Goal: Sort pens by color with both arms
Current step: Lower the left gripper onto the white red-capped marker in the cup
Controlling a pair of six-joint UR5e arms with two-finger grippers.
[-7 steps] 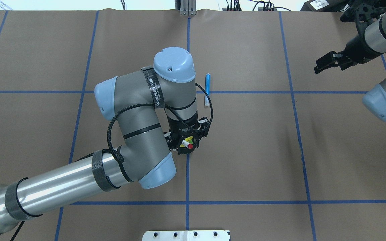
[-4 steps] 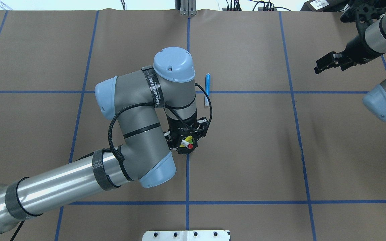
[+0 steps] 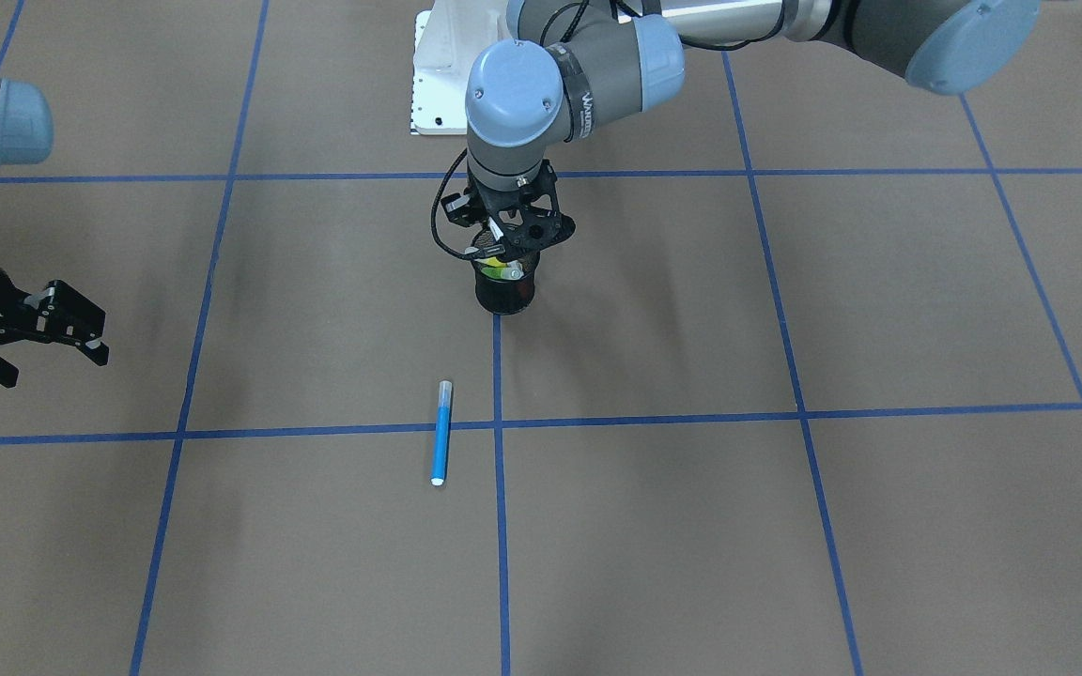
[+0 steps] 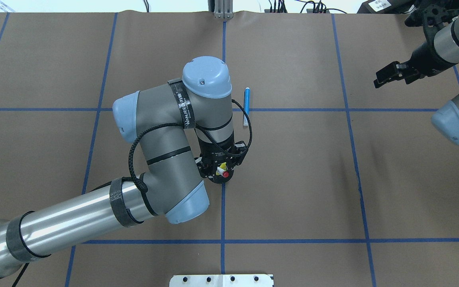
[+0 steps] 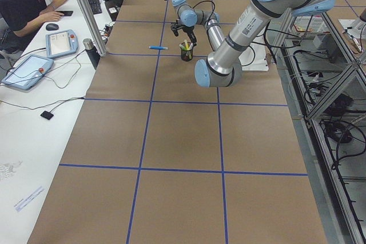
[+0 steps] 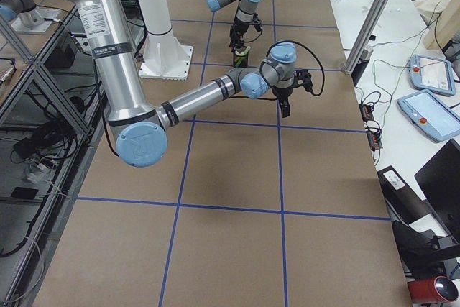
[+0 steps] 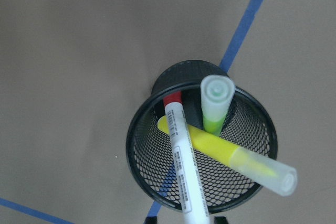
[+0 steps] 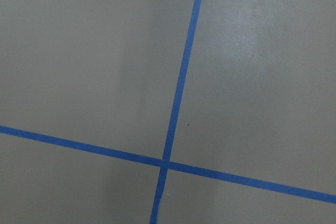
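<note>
A black mesh cup [image 7: 137, 129] stands on a blue tape line and holds three pens. These are a white pen with a red end [image 7: 184, 166], a green pen [image 7: 215, 103] and a yellow pen [image 7: 226, 153]. My left gripper [image 4: 219, 172] hangs straight over the cup [image 3: 503, 293] and is closing, its fingertips either side of the white pen's upper end. A blue pen [image 4: 246, 107] lies alone on the table beyond the cup. My right gripper [image 4: 385, 77] hovers open and holds nothing at the far right, well away from the pens.
The brown table cover [image 4: 293, 179] is marked into squares by blue tape. A white base plate [image 4: 221, 280] sits at the near edge. In the exterior left view a seated person [image 5: 26, 4] works at a side desk with tablets.
My left gripper has closed partway over the cup. The right arm has barely moved.
</note>
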